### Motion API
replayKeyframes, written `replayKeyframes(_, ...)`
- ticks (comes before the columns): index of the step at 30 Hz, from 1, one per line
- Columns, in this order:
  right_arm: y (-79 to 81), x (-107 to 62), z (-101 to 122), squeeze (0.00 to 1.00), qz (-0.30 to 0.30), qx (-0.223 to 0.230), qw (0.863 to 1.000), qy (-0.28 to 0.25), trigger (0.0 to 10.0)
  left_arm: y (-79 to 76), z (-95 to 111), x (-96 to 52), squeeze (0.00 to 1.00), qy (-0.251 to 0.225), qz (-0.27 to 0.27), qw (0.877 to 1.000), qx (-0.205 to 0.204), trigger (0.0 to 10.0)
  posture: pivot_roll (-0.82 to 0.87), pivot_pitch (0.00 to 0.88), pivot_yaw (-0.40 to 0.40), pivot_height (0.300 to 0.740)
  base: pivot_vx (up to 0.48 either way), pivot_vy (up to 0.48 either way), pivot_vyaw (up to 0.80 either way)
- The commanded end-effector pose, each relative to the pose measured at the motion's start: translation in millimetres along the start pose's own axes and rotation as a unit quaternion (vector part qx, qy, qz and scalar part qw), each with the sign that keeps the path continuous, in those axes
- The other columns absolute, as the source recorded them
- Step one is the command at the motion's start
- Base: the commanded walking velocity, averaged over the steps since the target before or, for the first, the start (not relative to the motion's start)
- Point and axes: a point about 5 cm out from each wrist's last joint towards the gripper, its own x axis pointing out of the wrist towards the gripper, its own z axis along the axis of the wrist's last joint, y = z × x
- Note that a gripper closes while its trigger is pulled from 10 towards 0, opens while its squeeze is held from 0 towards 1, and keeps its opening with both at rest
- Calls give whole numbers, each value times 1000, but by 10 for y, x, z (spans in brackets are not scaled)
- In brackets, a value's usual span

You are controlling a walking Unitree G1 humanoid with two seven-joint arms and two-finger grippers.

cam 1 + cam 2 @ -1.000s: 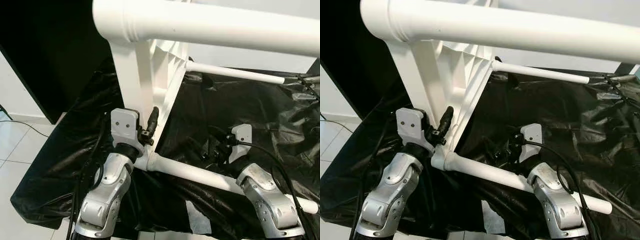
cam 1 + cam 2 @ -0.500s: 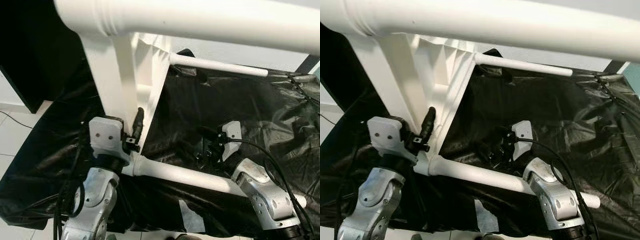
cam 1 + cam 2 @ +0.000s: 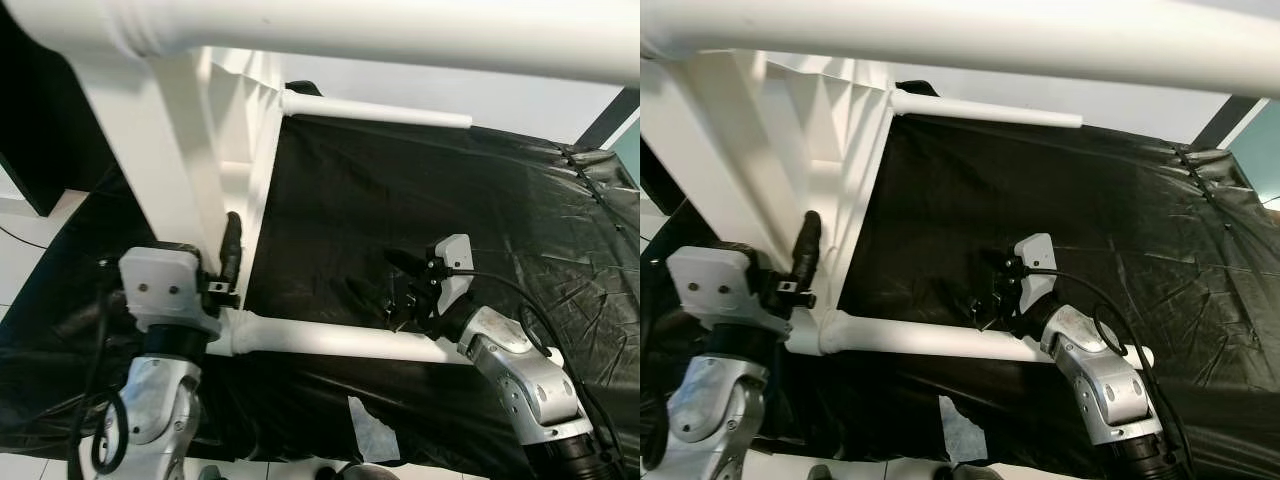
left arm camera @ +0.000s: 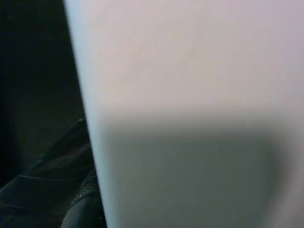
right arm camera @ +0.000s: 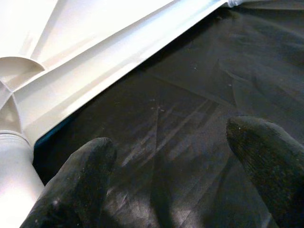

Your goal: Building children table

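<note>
A worktop (image 3: 560,250) is being covered by crinkled black plastic sheeting (image 3: 400,200), with a white wall behind and pale floor tiles (image 3: 25,235) at the left edge. A scrap of white paper (image 3: 372,440) is lying at the near edge of the sheeting.

The white children's table (image 3: 200,170) is being held tipped on its side, its ribbed underside facing sideways across the sheeting. One leg (image 3: 340,340) is lying across the near sheeting, another leg (image 3: 375,108) is lying farther back, and a third leg (image 3: 400,30) is passing close overhead.

The left gripper (image 3: 228,262) is being held against the table's corner; its jaws are clenched on the table's rib. The right gripper (image 5: 166,171) is being held low over the sheeting just beyond the near leg, jaws released, fingertips (image 5: 78,183) apart.
</note>
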Motion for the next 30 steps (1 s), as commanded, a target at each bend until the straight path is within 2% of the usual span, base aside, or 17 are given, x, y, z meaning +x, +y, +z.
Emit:
replayKeyframes(1, -43, -27, -41, 0, -4, 3, 1000, 10, 10000, 232, 40, -59, 0, -7, 98, 994, 47, 0, 169, 120, -192, 740, 0, 0, 0)
replayKeyframes(4, -48, -23, -40, 0, -5, 2, 1000, 9, 10000, 201, 58, -59, 0, -12, 78, 996, 42, 0, 170, 119, -190, 740, 0, 0, 0)
replayKeyframes(5, -48, -22, -43, 0, -5, 2, 1000, 9, 10000, 183, 57, -52, 0, -12, 65, 997, 49, 10000, 169, 119, -185, 740, 0, 0, 0)
replayKeyframes(7, -41, -22, -56, 0, -8, 3, 1000, 8, 10000, 146, 62, -33, 0, -17, 36, 998, 50, 10000, 165, 115, -175, 740, 0, 0, 0)
replayKeyframes(8, -37, -22, -61, 0, -9, 2, 1000, 8, 10000, 140, 63, -25, 231, -19, 27, 998, 49, 10000, 160, 113, -167, 740, 0, 0, 0)
replayKeyframes(10, -38, -26, -65, 0, -11, 3, 1000, 8, 10000, 136, 65, -22, 231, -20, 21, 999, 46, 10000, 158, 112, -164, 740, 0, 0, 0)
replayKeyframes(11, -41, -31, -65, 0, -13, 2, 1000, 7, 10000, 130, 67, -20, 988, -20, 14, 999, 39, 10000, 153, 111, -156, 740, 0, 0, 0)
replayKeyframes(12, -46, -36, -65, 0, -16, 1, 1000, 7, 10000, 120, 72, -22, 1000, -21, 7, 999, 34, 10000, 151, 111, -153, 740, 0, 0, 0)
replayKeyframes(16, -64, -78, -83, 0, -28, 1, 1000, 7, 10000, 37, 90, -50, 1000, -18, -43, 999, 10, 10000, 133, 108, -127, 740, 0, 0, 0)
replayKeyframes(17, -65, -89, -90, 0, -31, 0, 999, 8, 10000, 16, 98, -71, 886, -15, -56, 998, -13, 10000, 132, 106, -126, 740, 0, 0, 0)
replayKeyframes(19, -67, -99, -96, 0, -35, -1, 999, 8, 10000, -3, 107, -93, 886, -13, -68, 997, -37, 10000, 132, 106, -126, 740, 0, 0, 0)
replayKeyframes(20, -70, -104, -94, 0, -36, -1, 999, 7, 10000, -5, 127, -111, 0, -14, -77, 996, -49, 10000, 130, 107, -120, 740, 0, 0, 0)
replayKeyframes(26, -78, -121, -103, 0, -39, 0, 999, 7, 10000, -20, 199, -180, 0, -21, -120, 992, -38, 10000, 131, 113, -115, 740, 0, 0, 0)
replayKeyframes(28, -82, -123, -107, 0, -39, -1, 999, 8, 10000, -22, 213, -217, 0, -19, -140, 989, -48, 10000, 133, 110, -120, 740, 0, 0, 0)
replayKeyframes(30, -95, -111, -108, 0, -37, -2, 999, 10, 10000, -31, 212, -326, 0, 4, -195, 979, -61, 10000, 141, 114, -128, 740, 0, 0, 0)
